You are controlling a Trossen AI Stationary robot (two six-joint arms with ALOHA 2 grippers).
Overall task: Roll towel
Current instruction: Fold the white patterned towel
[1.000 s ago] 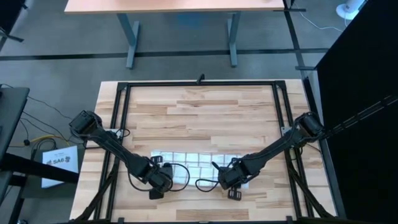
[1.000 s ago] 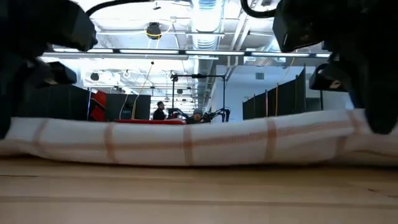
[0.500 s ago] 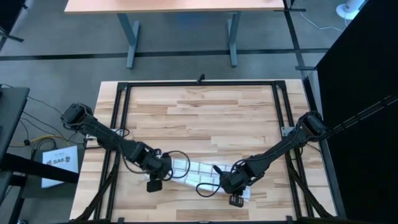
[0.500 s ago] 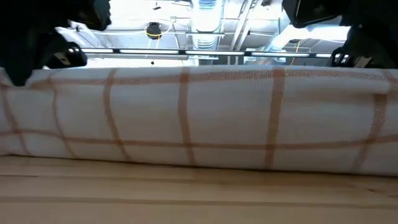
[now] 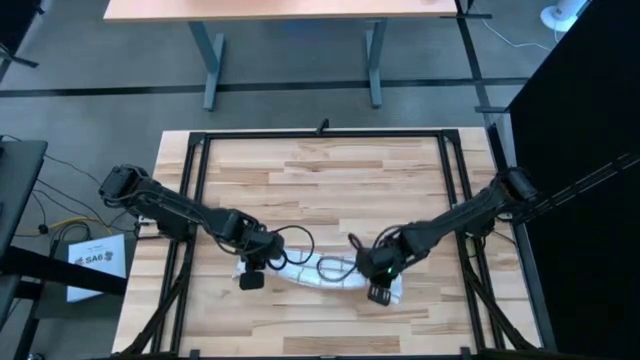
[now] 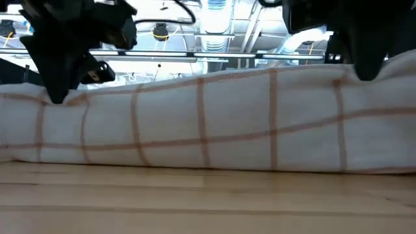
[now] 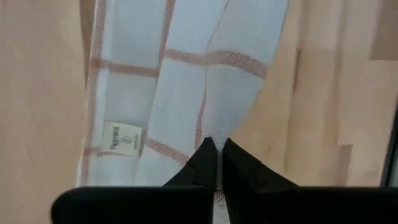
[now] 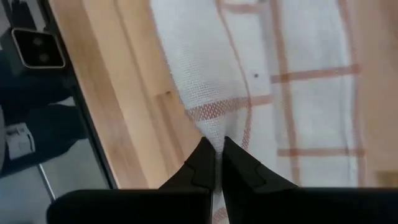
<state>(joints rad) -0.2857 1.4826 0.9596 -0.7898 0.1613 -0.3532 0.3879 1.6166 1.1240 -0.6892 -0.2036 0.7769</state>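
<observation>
Near the tabletop's front edge, left gripper point(image 7: 216, 144) and right gripper point(image 8: 216, 148) pinch the towel point(image 5: 318, 270); advance both evenly for a tight roll.

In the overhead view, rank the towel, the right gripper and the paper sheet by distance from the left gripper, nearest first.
1. The towel, pinched in the left gripper.
2. The right gripper, at the towel's other end.
3. The paper sheet, off the table's left edge.
</observation>
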